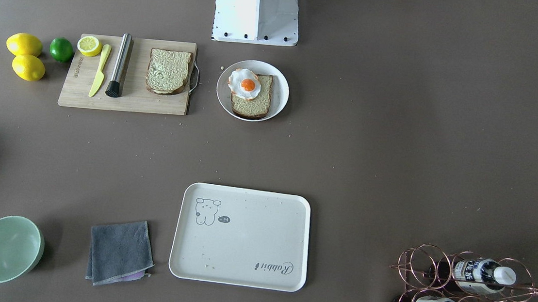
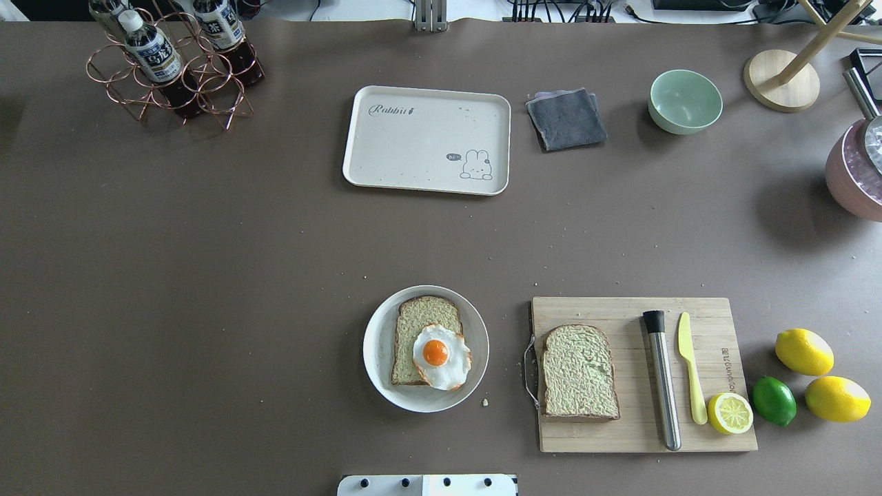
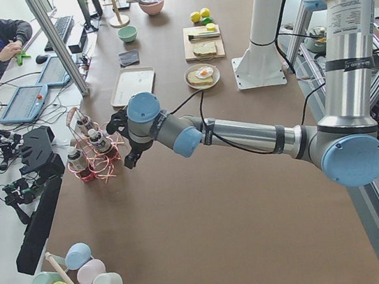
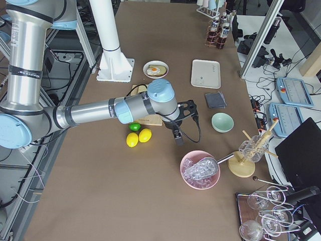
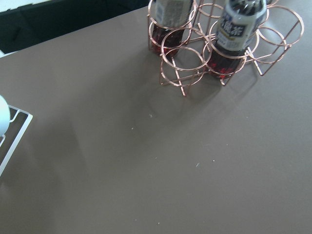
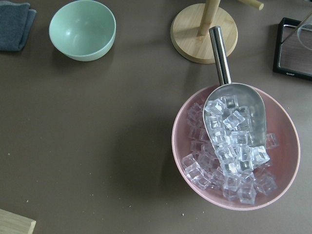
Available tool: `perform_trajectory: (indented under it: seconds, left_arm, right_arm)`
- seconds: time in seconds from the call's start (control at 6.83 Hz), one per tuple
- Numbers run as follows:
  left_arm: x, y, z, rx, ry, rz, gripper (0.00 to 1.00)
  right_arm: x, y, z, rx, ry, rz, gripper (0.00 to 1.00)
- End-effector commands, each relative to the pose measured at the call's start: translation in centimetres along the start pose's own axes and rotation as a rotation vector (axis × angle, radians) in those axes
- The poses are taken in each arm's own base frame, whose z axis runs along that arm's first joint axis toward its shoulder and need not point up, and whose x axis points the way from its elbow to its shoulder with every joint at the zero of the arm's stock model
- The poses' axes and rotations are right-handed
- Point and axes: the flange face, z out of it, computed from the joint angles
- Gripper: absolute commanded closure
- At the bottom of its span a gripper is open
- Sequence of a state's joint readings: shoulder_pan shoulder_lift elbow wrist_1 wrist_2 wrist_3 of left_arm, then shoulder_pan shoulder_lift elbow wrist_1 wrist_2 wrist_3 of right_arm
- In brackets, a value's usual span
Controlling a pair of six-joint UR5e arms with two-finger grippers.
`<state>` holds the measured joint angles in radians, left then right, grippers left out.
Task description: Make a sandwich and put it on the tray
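One bread slice (image 2: 422,324) lies on a round white plate (image 2: 377,358) with the fried egg (image 2: 441,355) on its near end. The second bread slice (image 2: 579,372) lies flat on the wooden cutting board (image 2: 620,434). The cream tray (image 2: 413,145) with "Rabbit" lettering sits at the far middle with nothing on it. My left gripper (image 3: 127,140) hangs above the table beside the bottle rack. My right gripper (image 4: 178,133) hangs above the table near the pink ice bowl. Both show only in the side views, and both are open.
A copper rack with bottles (image 2: 172,69) stands far left. A grey cloth (image 2: 565,118) and a green bowl (image 2: 685,101) sit right of the tray. A yellow knife (image 2: 691,372), steel rod (image 2: 663,379) and half lemon lie on the board, two lemons and a lime (image 2: 773,399) by it. A pink ice bowl with scoop (image 6: 234,146) stands far right.
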<state>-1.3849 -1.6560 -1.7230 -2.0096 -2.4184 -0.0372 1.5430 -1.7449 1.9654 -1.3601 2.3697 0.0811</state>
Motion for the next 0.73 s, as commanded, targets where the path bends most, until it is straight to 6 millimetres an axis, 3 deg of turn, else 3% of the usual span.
perform_trajectory:
  seconds: [0.0,0.29,0.44,0.59]
  left_arm:
    - [6.7,-3.2,5.1,-0.038,0.054,-0.141,0.02]
    - [14.6,-3.9,9.3,-0.01,0.088,-0.275,0.02]
    - [18.1,-5.2,10.4,0.028,0.101,-0.33,0.02]
    - [23.4,-5.6,13.3,0.04,0.088,-0.379,0.02]
  right_arm:
    - [-5.5,-1.3,3.3,-0.019,-0.087,0.116,0.0]
    - [-14.4,-1.6,8.4,-0.023,-0.115,0.218,0.0]
    - [-18.7,-0.8,10.3,-0.021,-0.106,0.248,0.0]
    - [-22.8,0.4,11.4,-0.037,-0.109,0.274,0.0]
